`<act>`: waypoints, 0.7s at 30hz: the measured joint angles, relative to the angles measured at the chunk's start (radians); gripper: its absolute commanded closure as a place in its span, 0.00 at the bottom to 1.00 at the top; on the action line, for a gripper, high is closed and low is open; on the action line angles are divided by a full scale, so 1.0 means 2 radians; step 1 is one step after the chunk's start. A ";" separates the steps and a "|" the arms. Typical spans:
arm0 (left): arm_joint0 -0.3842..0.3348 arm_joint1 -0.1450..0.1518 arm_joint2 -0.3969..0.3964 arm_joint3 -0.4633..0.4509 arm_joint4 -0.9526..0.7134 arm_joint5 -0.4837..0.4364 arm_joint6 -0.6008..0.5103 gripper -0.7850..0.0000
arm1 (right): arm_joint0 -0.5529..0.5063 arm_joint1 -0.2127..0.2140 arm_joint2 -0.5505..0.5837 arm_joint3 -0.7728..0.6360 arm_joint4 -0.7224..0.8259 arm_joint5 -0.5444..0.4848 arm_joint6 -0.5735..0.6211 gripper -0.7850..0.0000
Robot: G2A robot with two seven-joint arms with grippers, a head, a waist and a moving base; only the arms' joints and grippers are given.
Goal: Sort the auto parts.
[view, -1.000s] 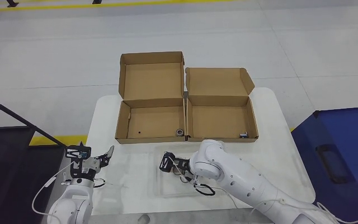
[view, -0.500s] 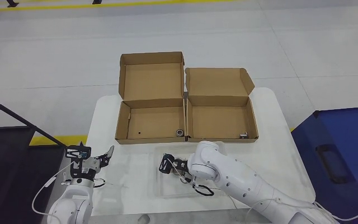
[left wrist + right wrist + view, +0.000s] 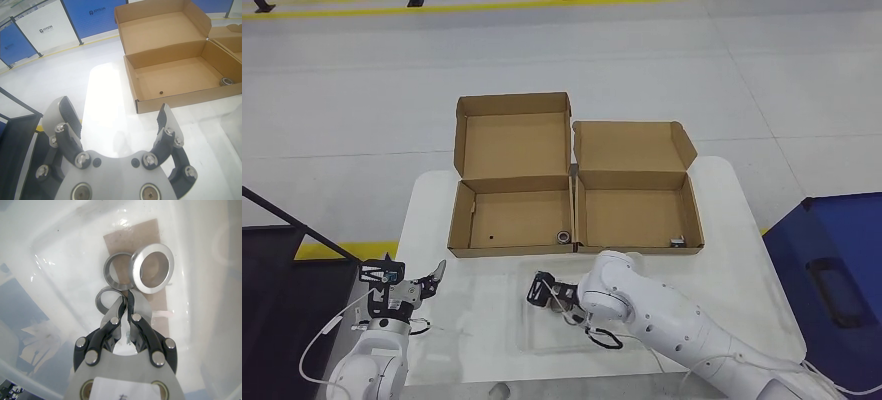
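Ring [image 3: 101, 299] — smallest of 3, dark, seemingly pinched.

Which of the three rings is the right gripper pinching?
The smallest dark ring, nearest the right gripper; the bigger dark ring and bright collar lie beyond.

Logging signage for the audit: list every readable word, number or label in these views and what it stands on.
White barrier panel and blue panel: a brand logo and name, not quoted here.
Another blue panel: same mark, too faint.
Label behind the right gripper: cut off, unreadable.
Cardboard boxes: none.
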 measured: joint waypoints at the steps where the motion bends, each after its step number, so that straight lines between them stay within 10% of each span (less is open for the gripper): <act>1: 0.000 0.000 0.000 0.000 0.000 0.000 0.000 0.00 | -0.002 0.002 0.008 -0.005 0.011 -0.003 0.003 1.00; 14: 0.000 0.000 0.000 0.000 0.000 0.000 0.000 0.00 | -0.103 0.065 0.210 -0.139 0.154 -0.031 0.039 1.00; 21: 0.000 0.000 0.000 0.000 0.000 0.000 0.000 0.00 | -0.103 0.065 0.208 -0.138 0.154 -0.031 0.039 1.00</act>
